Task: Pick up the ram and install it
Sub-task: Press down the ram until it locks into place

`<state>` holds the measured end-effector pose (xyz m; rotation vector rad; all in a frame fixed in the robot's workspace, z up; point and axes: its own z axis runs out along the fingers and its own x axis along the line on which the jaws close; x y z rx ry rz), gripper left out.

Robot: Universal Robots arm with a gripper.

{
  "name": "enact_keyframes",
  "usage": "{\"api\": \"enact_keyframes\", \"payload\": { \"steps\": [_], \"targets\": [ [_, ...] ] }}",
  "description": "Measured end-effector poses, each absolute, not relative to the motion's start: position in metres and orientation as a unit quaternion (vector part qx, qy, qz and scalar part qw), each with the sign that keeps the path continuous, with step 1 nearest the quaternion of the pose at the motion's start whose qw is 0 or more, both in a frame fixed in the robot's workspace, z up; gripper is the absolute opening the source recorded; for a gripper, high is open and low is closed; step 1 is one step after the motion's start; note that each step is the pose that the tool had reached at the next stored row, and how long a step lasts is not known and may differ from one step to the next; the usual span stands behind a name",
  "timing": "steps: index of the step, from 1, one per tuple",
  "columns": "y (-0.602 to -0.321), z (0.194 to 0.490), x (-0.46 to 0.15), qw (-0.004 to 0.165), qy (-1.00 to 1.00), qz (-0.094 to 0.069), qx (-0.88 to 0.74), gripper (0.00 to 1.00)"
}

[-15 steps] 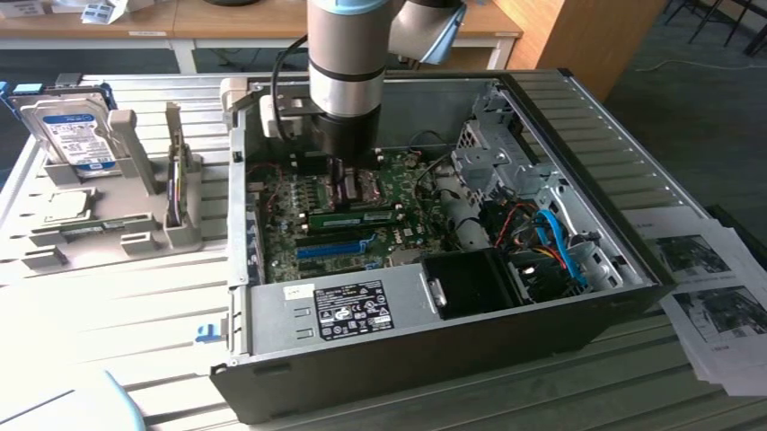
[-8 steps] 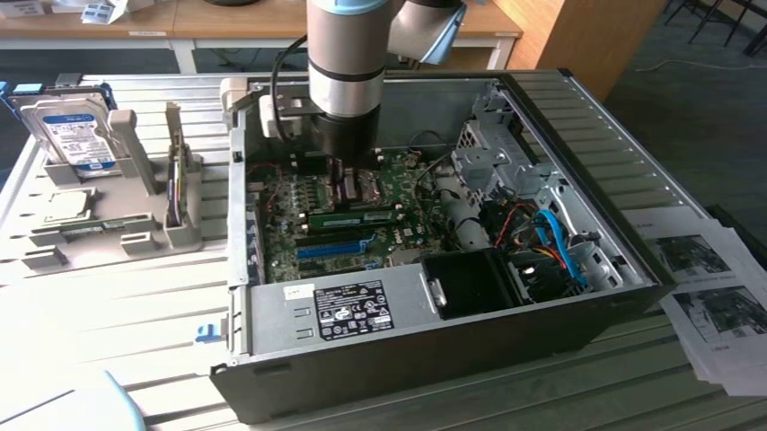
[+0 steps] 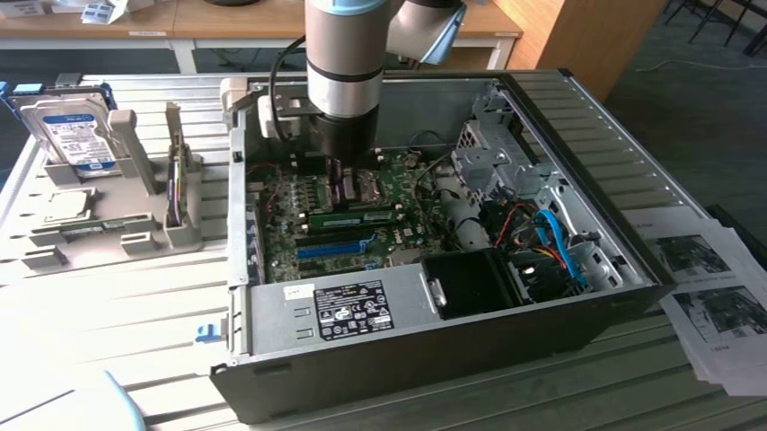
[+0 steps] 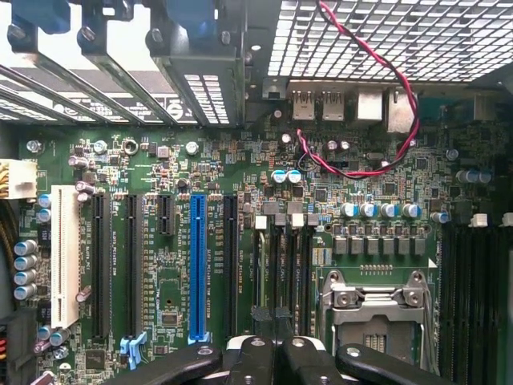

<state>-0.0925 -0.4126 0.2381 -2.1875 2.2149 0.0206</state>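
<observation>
- While the arm reaches down into the open computer case (image 3: pixel 419 368), the tool (image 3: pixel 344 197) hangs low over the green motherboard (image 3: pixel 282 202), on the far side of the bright blue slot strip (image 3: pixel 330 249) as the exterior view has it.
- Seen from the wrist, the black fingers (image 4: pixel 248 359) of the tool (image 4: pixel 272 346) are pressed together, over the black slots just beside the blue slot strip (image 4: pixel 197 269).
- The ram (image 3: pixel 355 217), a thin green stick, lies parallel to the blue slot strip and close beside it, between that strip and the tip of the tool.
- The tool stands right above the ram, toward its end on the exterior view's left; whether the fingers actually pinch it or merely meet above it cannot be told.
- Away from the blue slot strip, toward the exterior view's left and outside the case, a silver hard drive (image 3: pixel 72 135) stands upright in a grey holder (image 3: pixel 126 235) on the table (image 3: pixel 120 305).
- On the opposite side of the blue slot strip, beyond the case wall at the exterior view's right, printed sheets (image 3: pixel 707 287) lie on the table.
</observation>
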Motion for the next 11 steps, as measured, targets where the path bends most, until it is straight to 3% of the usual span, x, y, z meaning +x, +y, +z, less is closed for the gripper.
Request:
{"api": "enact_keyframes", "payload": {
  "steps": [11],
  "targets": [
    [-0.4126,0.233,-0.0925,0.014,0.711,0.007,-0.703,0.09]
  ]
}}
